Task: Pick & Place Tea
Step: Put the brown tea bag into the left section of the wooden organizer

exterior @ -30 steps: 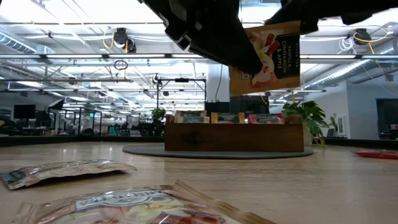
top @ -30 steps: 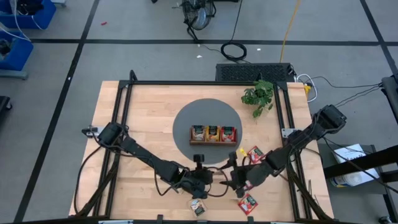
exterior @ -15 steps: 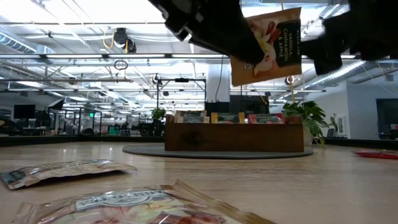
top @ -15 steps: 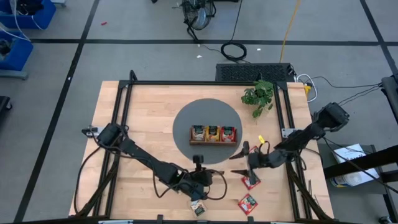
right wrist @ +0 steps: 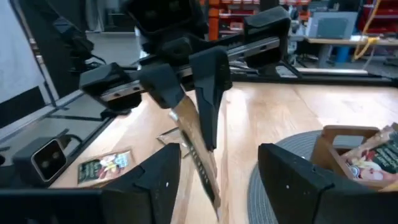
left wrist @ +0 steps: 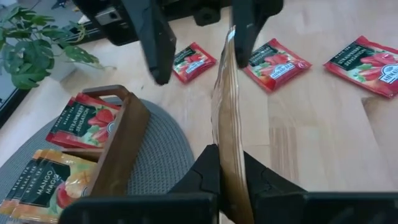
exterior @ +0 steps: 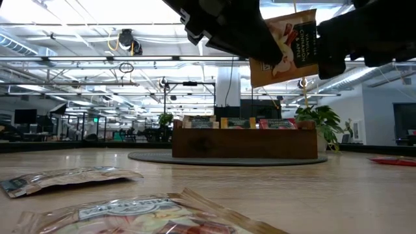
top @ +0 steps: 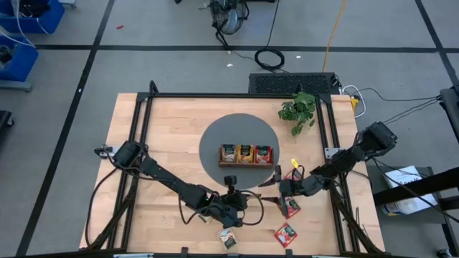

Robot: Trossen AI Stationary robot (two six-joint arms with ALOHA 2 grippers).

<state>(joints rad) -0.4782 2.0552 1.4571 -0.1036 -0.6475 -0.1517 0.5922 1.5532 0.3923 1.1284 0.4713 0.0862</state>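
My left gripper (left wrist: 227,180) holds one tea packet (left wrist: 229,124) edge-on above the bench (top: 172,154), just in front of the grey round mat (top: 215,140). The packet stands upright, reaching sideways from my left fingers, its flat faces vertical. In the low view it hangs high above the wood with its printed face toward that camera and tilted a little, the lettering running up its side. My left fingers (left wrist: 202,177) are pressed together on the packet's side edge.

My right gripper (right wrist: 217,180) sits just beside it, facing my left one, fingers (right wrist: 149,180) spread wide with the packet's far edge between them; I cannot tell whether either finger touches it.

The held packet is tan-orange with a dark green label (exterior: 305,42) and a pale picture with red in it; seen from my left wrist it is only a thin brownish sliver.

The wooden tray (top: 246,163) on the mat holds upright packets in its three compartments. Loose red packets (top: 285,233) lie flat on the bench near my right arm, and a pale one (top: 228,239) lies at the front edge. A leafy plant (top: 298,110) stands at the back right.
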